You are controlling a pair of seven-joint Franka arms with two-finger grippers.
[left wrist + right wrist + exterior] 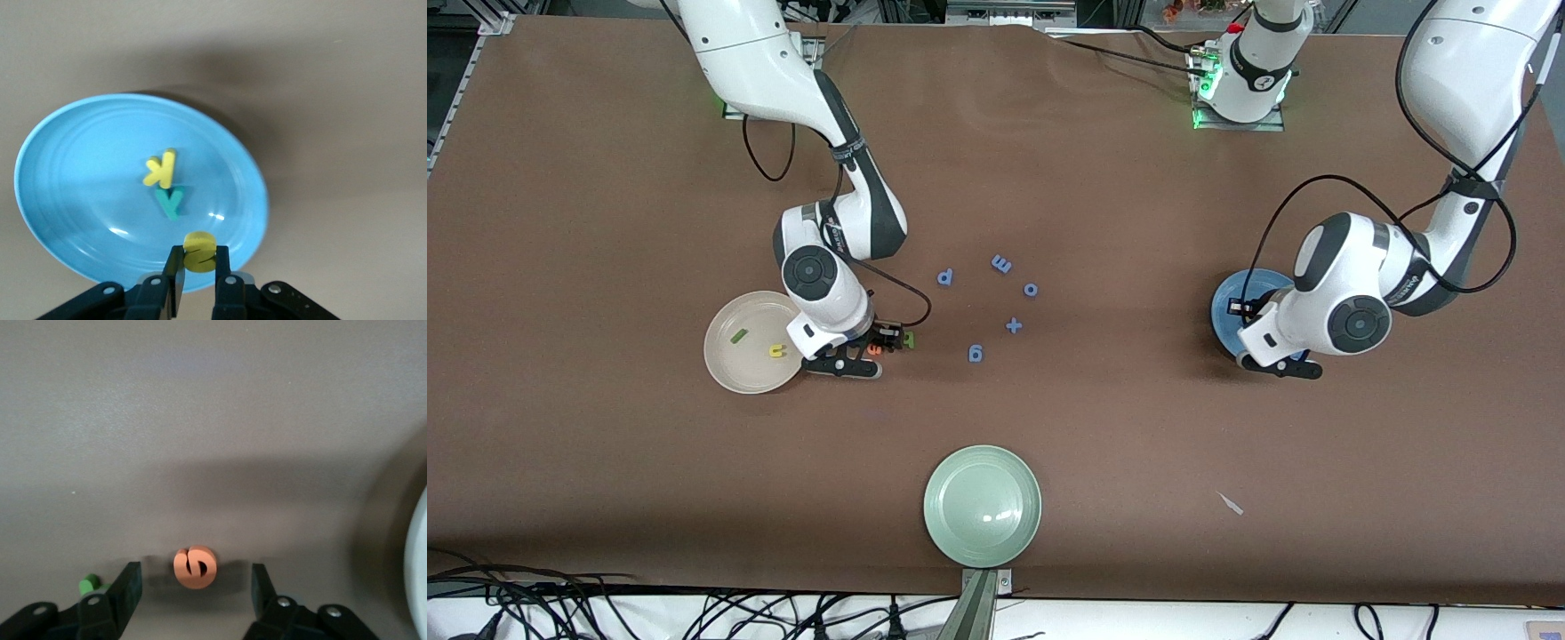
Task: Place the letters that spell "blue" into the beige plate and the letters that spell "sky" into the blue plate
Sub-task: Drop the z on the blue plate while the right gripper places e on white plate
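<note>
Right gripper (193,577): low over the table (1103,178), just beside the beige plate (729,333) on the side toward the table centre. Fingers (127,587) stand wide apart, w/ the orange "e" (195,568) lying on the table between them, not gripped; gap visible on both sides of the letter. The dark green "b" (87,585) lies on the table next to one finger, outside the gripper.

Beige plate contents: olive "l" (738,336) and yellow "u" (776,351), apart from each other, "u" at approx. 4 o'clock from "l" in the front view.

Left gripper (199,257): over the blue plate (60,200), above its rim area. Fingers closed on the yellow "s" (199,251), pinched from both sides, held clear of the plate surface.

Blue plate contents: yellow "k" (161,168) and teal "y" (171,202), touching or nearly so, near plate centre. In the front view the plate is mostly hidden by the left arm.

Other items: five blue letters/symbols (996,307) scattered mid-table between the two arms. Pale green plate (982,505) sits nearer the front camera than these, at approx. 6 o'clock from them. Small pale scrap (1231,504) on the table toward the left arm's end.
</note>
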